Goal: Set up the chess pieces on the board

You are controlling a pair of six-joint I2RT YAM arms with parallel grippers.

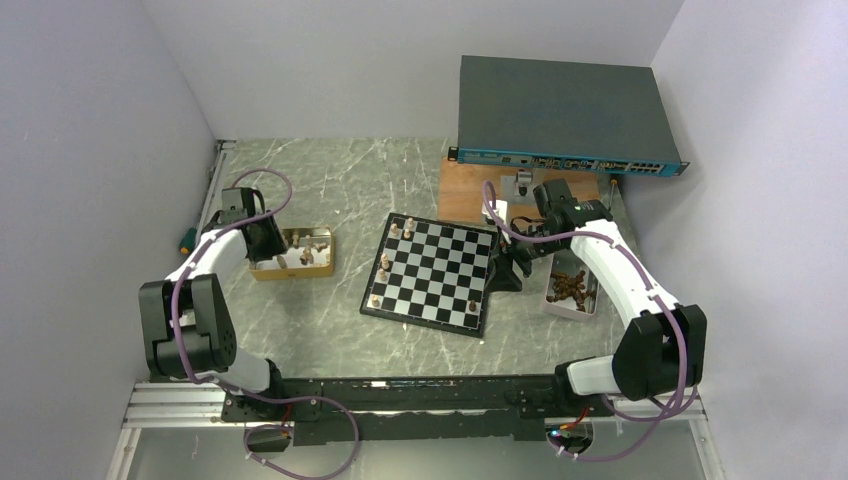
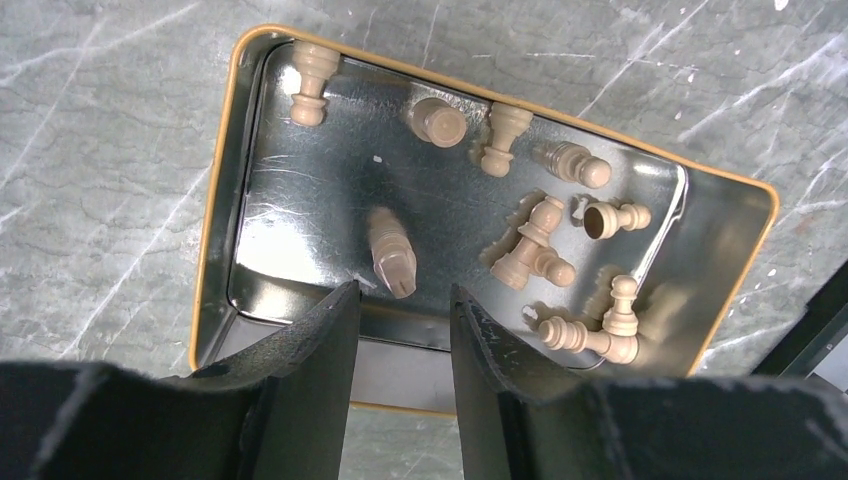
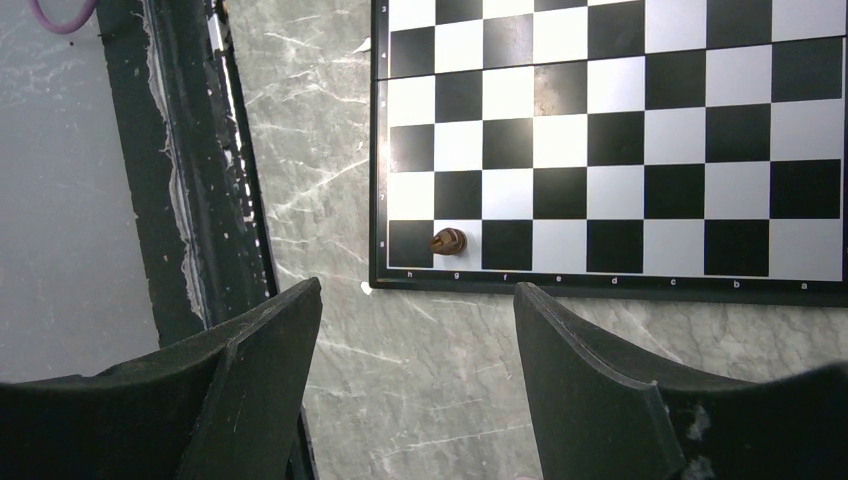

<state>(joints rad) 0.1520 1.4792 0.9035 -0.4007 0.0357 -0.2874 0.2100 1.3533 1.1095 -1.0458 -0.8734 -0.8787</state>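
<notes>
The board [image 1: 430, 272] lies mid-table with a few light chess pieces [image 1: 385, 262] down its left edge and a dark one [image 1: 472, 305] near its front right corner. My left gripper [image 2: 402, 293] hangs open over a gold-rimmed tin [image 2: 215, 200] of several light pieces. A lying light piece [image 2: 390, 250] sits just beyond the fingertips, and nothing is between them. My right gripper [image 3: 418, 288] is open over bare table beside the board [image 3: 610, 130]. One dark piece [image 3: 448, 240] stands on the board's edge row close to it.
A white tray [image 1: 570, 290] of dark pieces sits right of the board, under the right arm. A brown plank [image 1: 470, 190] and a dark network box [image 1: 565, 105] lie at the back right. A screwdriver [image 1: 187, 238] rests by the left wall.
</notes>
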